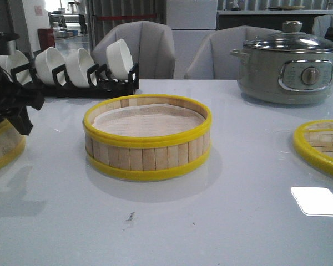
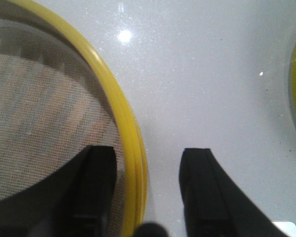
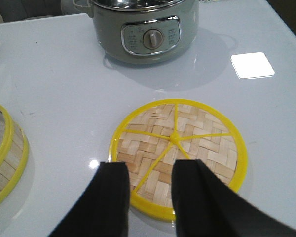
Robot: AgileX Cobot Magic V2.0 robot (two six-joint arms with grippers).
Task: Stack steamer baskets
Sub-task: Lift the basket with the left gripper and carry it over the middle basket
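L basket point(image 1: 1, 145) cut by frame edge, partly behind L arm; lid point(image 1: 322, 145) cropped at R edge.

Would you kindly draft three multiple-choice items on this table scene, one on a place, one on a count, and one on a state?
1. The grey pot stands:
A. rear right of the table
B. front left
C. inside a basket

2. White bowls in the black rack:
A. one
B. four
C. seven

3. The left gripper is:
A. shut on the woven lid
B. open, straddling a steamer basket's rim
C. out of view

Answers:
A, it sits behind the woven lid.
B, four bowls stand in the rack.
C is wrong; B, one finger inside the rim, one outside.
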